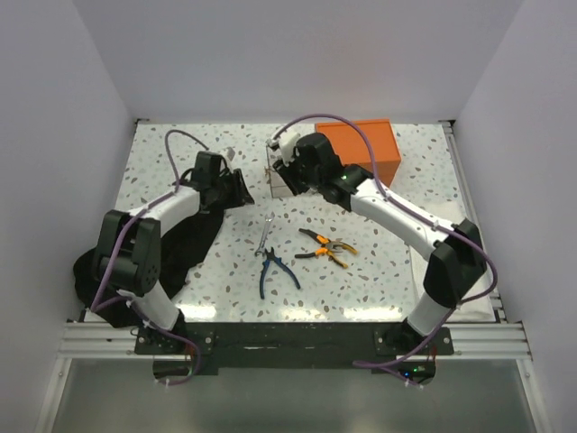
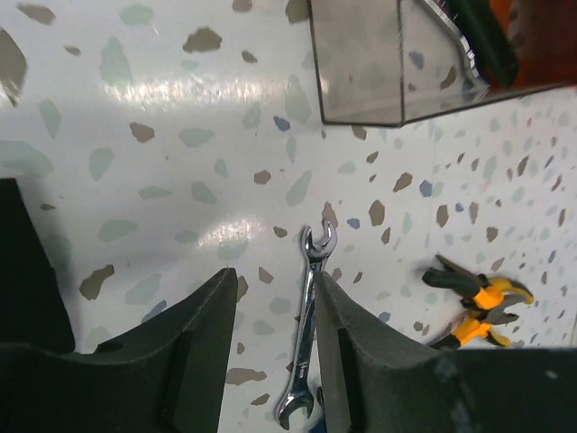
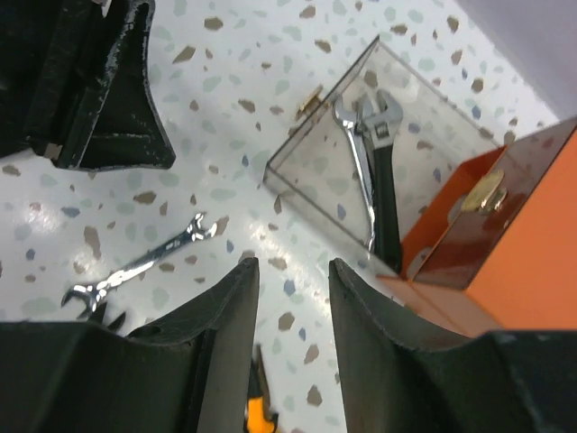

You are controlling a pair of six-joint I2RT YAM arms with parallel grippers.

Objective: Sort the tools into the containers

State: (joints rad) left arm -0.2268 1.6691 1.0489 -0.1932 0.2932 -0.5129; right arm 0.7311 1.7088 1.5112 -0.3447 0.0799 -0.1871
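On the table, from above, a spanner and blue pliers lie unsorted. Left wrist: the left gripper, fingers parted and empty, faces the spanner; it likely must reach down and close. Right wrist: the right gripper, parted and empty, is near the clear box holding a wrench.

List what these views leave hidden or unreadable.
- Top view: the right arm covers most of the clear box; contents unseen.
- Top view: the left arm overlies the black bag; inside unseen.
- Right wrist view: the right pincer hides nearly all of the orange-handled pliers.
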